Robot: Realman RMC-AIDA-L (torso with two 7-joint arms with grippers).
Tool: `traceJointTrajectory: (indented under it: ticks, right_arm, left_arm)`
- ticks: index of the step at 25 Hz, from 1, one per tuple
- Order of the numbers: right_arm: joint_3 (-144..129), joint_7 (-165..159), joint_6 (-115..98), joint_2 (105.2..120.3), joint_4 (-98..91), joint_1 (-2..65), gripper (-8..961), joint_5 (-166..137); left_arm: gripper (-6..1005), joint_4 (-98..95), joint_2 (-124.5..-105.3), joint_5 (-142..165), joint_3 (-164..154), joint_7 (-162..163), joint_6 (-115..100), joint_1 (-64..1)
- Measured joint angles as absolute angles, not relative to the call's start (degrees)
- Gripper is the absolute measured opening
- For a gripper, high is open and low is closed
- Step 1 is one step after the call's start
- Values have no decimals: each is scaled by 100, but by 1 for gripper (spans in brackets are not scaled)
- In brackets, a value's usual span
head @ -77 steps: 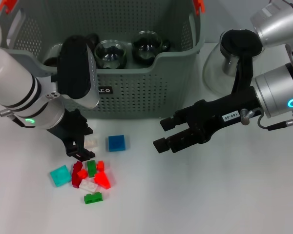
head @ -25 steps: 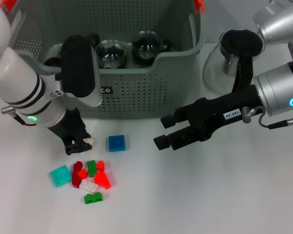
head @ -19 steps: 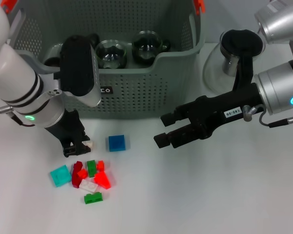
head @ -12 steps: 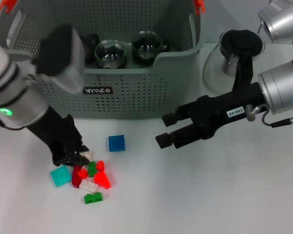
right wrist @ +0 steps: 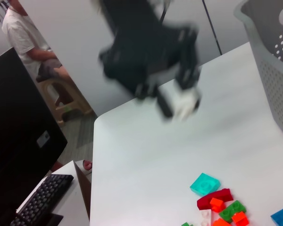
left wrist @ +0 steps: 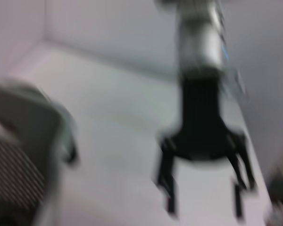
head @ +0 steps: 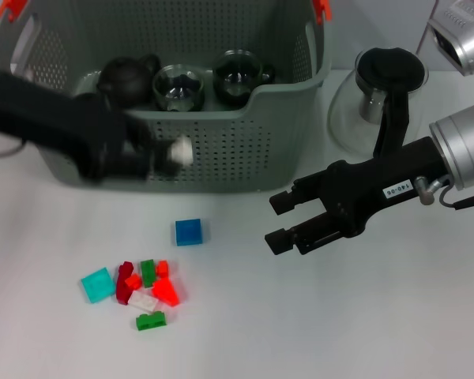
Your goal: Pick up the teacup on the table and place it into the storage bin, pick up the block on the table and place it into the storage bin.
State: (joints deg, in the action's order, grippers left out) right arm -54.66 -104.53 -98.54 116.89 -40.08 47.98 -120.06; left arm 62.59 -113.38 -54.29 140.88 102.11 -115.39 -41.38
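My left hand [head: 154, 158] is clamped on a white block [head: 178, 151] at the storage bin [head: 245, 150] front wall; teacups [head: 179, 85] already sit inside. Right hand [head: 288, 221], fingers apart, waits at three o'clock. Blocks [head: 142, 284] remain on the tabletop [head: 340, 316].

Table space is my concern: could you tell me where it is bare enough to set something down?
The table is bare along the near edge, below the right gripper, and at the near left, beside the block pile. A narrower gap lies between the blue block and that gripper. Crowded: the pile, the bin front where the left gripper carries a white block.
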Motion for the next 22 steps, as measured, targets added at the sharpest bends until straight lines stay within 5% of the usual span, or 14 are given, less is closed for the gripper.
traceJointTrajectory:
  ticks: [12,22]
  right_arm:
    - [-5479,-10398,-9951,11660,-3985,4708,825,-12032]
    - [-5466,-10312,-9918,11722,-3951,4611,824,-12010]
  left_arm:
    - [206,5013,-11069,-5455,14220,11640,-7859,-4728]
    - [208,4715,-11263,-4926,13362,12069,-6297,-4806]
